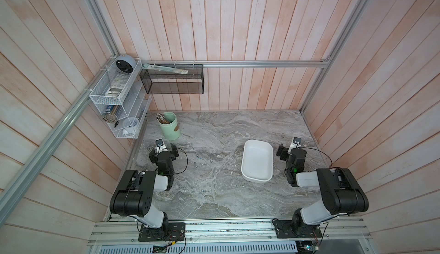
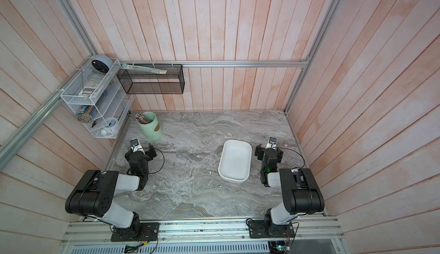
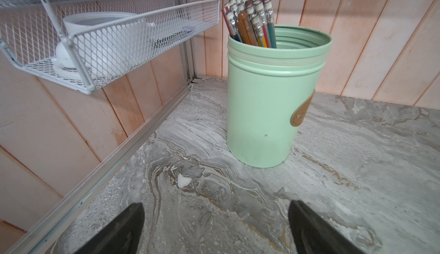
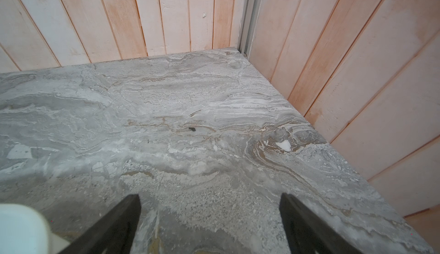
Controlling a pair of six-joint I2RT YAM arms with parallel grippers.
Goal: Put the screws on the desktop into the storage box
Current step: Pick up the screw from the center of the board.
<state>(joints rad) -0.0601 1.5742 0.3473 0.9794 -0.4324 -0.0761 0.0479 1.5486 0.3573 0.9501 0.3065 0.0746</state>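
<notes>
The screws (image 1: 202, 161) lie loose on the counter (image 1: 226, 131), most of them in a small scatter left of centre. One stray (image 1: 202, 191) sits apart at about 6 o'clock from the scatter, nearer the arm bases. They show in both top views but in neither wrist view. They are too small to tell which way each shaft points.

From the scatter, the storage box (image 1: 256, 179) stands at 3 o'clock, near but not touching. Its long side runs roughly 12 to 6, and it looks empty.

The left claw (image 3: 215, 205) is the nearer one. From it, the scatter lies at about 4 o'clock with only bare counter between. Its jaws are spread wide with nothing in them, and it faces 12 o'clock toward the green cup (image 3: 273, 102), away from the screws.

The right claw (image 4: 210, 196) is also spread and empty. It sits just beside the box on its 3 o'clock side, so the box stands between it and the screws.

By my reading no screw is in the box yet. The first pick likely falls to the left arm, which must swing toward 4 o'clock and come down over a very small target.
</notes>
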